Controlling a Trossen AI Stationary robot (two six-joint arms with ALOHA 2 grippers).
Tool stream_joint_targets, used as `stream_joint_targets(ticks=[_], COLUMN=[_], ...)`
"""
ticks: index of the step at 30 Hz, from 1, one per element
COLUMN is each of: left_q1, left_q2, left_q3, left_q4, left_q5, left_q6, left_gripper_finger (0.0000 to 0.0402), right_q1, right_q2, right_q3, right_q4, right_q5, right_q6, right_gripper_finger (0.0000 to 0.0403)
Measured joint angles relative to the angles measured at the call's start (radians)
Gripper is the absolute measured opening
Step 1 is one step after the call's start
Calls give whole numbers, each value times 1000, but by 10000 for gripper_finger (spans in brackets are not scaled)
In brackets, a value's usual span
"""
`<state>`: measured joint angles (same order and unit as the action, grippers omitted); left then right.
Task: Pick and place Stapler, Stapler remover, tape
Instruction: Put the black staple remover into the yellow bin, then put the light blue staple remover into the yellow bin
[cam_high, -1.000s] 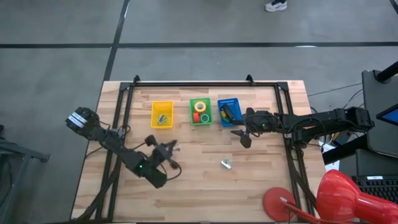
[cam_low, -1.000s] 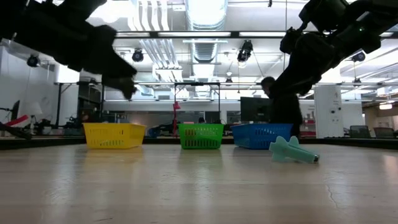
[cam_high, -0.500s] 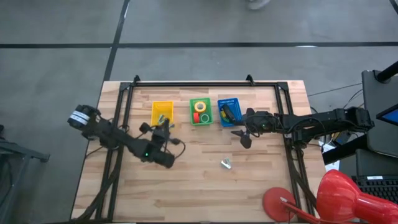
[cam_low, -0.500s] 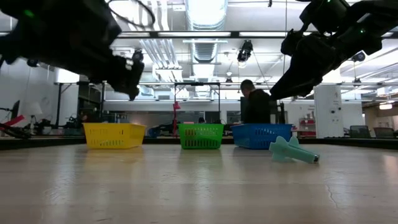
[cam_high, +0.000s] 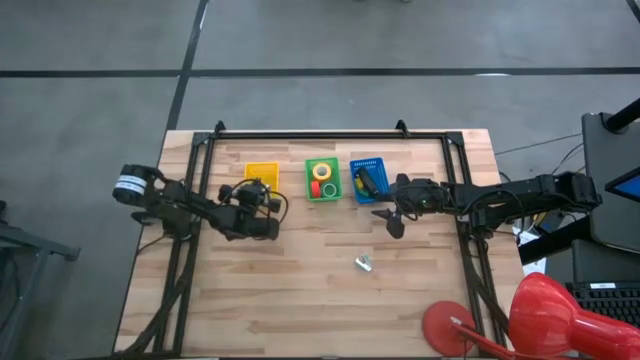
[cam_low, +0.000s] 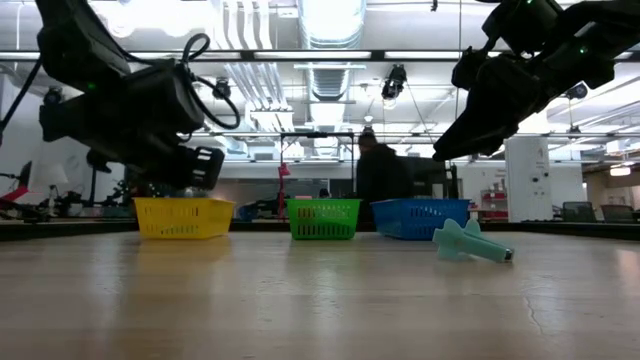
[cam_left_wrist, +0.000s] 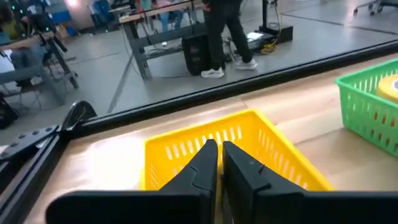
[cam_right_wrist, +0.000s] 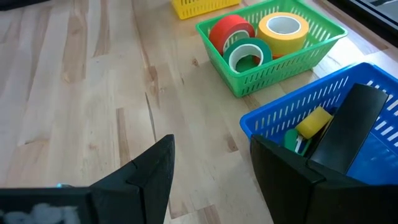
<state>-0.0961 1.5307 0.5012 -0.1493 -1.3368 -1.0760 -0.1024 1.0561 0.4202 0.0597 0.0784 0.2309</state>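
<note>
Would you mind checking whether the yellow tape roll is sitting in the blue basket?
No, the yellow ring-shaped tape roll lies in the green plastic basket, beside the red and green rolls.

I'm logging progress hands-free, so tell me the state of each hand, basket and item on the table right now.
Left hand: shut, above the yellow plastic basket.
Right hand: open, empty, beside the blue plastic basket.
Dark oblong stapler: lying in the blue basket.
Red tape roll, green tape roll, yellow tape roll: in the green plastic basket.
Small teal tool: loose on the wooden table.
</note>
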Motion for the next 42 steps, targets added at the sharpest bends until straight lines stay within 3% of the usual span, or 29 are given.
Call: stream_joint_targets(ticks=[13,20,23,27,31,34,39,42], left_q1=[-13,-71,-104,-135,-148,-147,-142,-142], left_q2=[0,0,0,1,2,2,2,2], left_q3=[105,259,304,331,339,341,341,341], left_q4=[2,33,97,265,522,717,949,996], left_q5=[-14,110,124,135,237,393,665,786], left_q6=[29,36,60,237,518,722,888,952], left_gripper_finger=[55,62,58,50,38,29,15,11], right_q1=[0,38,71,120,169,202,256,278], right_q2=[0,0,0,0,0,0,44,110], right_q3=[0,-5,-6,-4,-4,-4,-5,-7], right_q4=[5,-2,-11,-58,-78,-85,-84,-76], right_q5=[-42,-166,-166,-169,-164,-148,-125,-82], right_q6=[48,158,220,313,385,420,450,471], right_gripper_finger=[205,205,205,205,205,205,200,195])
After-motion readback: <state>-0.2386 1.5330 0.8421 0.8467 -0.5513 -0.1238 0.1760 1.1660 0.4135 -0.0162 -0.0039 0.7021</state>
